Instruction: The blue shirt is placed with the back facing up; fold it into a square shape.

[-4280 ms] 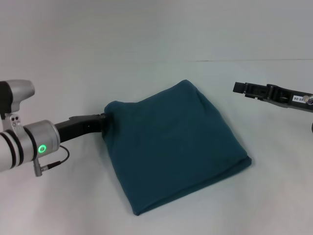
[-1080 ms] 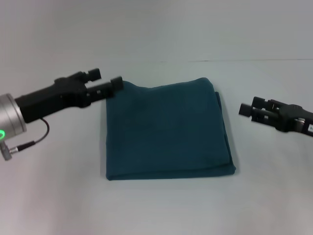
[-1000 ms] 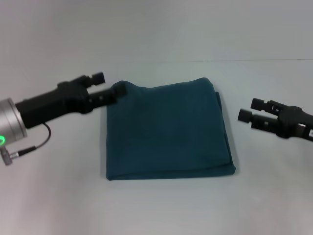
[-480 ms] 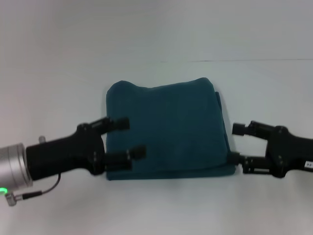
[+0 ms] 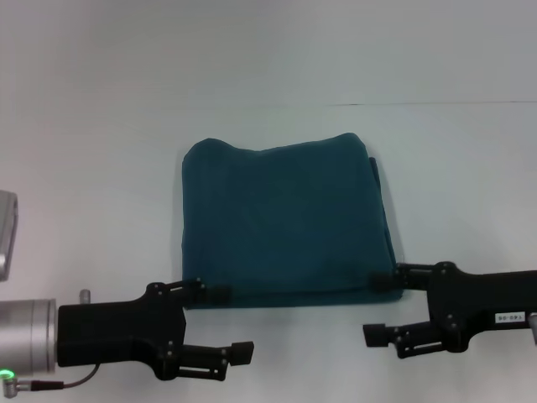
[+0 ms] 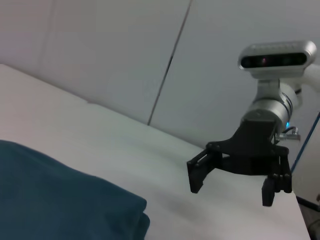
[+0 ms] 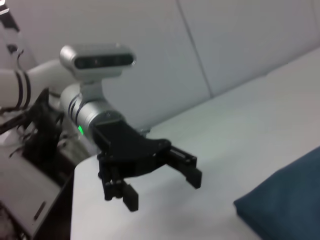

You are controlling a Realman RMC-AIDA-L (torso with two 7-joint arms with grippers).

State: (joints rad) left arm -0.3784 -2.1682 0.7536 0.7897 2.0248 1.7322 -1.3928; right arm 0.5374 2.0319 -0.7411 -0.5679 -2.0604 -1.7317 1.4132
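Note:
The blue shirt (image 5: 285, 218) lies flat on the white table (image 5: 101, 210), folded into a near-square with its plain side up. My left gripper (image 5: 225, 323) stands open just in front of the shirt's near left corner, with nothing between its fingers. Open and holding nothing, my right gripper (image 5: 377, 308) is by the near right corner. The left wrist view shows a folded shirt edge (image 6: 60, 205) and the right gripper (image 6: 232, 190) beyond it. The right wrist view shows a shirt corner (image 7: 290, 205) and the left gripper (image 7: 162, 190).
A grey wall rises behind the table's far edge (image 5: 419, 104). Bare white tabletop surrounds the shirt on all sides. Dark equipment and cables (image 7: 35, 135) stand past the table's end in the right wrist view.
The left gripper let go of the shirt's far left corner after the shirt was squared up. Both grippers have since drawn back to the near edge, open.

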